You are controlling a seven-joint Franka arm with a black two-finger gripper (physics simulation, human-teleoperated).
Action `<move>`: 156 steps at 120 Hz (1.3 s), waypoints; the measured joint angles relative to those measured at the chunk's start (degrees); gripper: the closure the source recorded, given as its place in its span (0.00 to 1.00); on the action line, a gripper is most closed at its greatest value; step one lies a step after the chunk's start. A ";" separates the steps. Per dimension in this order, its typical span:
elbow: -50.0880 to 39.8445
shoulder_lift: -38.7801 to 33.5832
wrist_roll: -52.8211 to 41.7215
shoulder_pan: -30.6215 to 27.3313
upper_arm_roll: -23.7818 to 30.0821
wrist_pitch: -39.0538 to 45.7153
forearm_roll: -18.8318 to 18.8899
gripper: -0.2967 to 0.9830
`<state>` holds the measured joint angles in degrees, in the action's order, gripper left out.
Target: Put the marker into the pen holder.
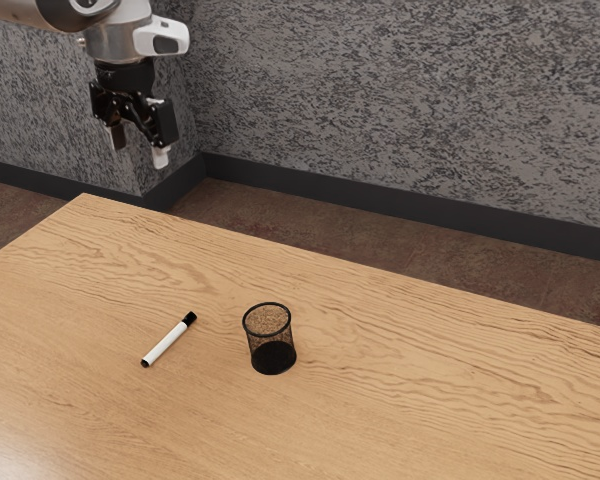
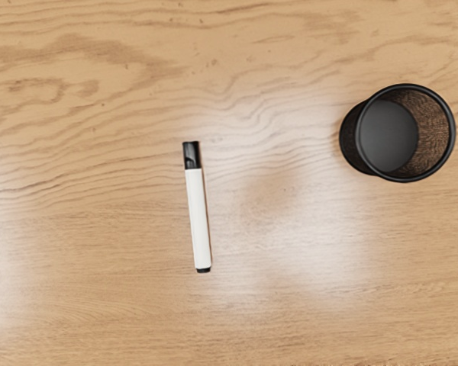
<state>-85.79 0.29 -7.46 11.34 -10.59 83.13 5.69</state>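
My gripper (image 1: 138, 155) is open, high above the table's far left corner in the exterior view, with nothing between its separated fingers. A white marker with a black cap (image 1: 168, 340) lies flat on the wood, well below my hand. To the exterior view's right of it stands the black mesh pen holder (image 1: 271, 341), upright, its mouth facing up and nothing inside. From the wrist view, the marker (image 2: 198, 217) and the pen holder (image 2: 398, 133) lie apart on the tabletop, with bare wood between them.
The wooden table (image 1: 420, 390) spreads under both things, its far edge running along the floor side. Beyond it is a grey patterned wall (image 1: 410, 100) with a dark baseboard.
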 joint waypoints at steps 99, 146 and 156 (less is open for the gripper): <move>-47.22 2.42 -3.72 0.12 -7.34 50.54 -5.71 0.23; -44.94 9.48 -4.74 0.45 -7.42 59.50 -9.82 0.23; -45.52 9.74 -4.87 0.45 -7.42 60.10 -10.46 0.23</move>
<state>-131.31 10.03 -12.32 11.79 -18.02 143.23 -4.77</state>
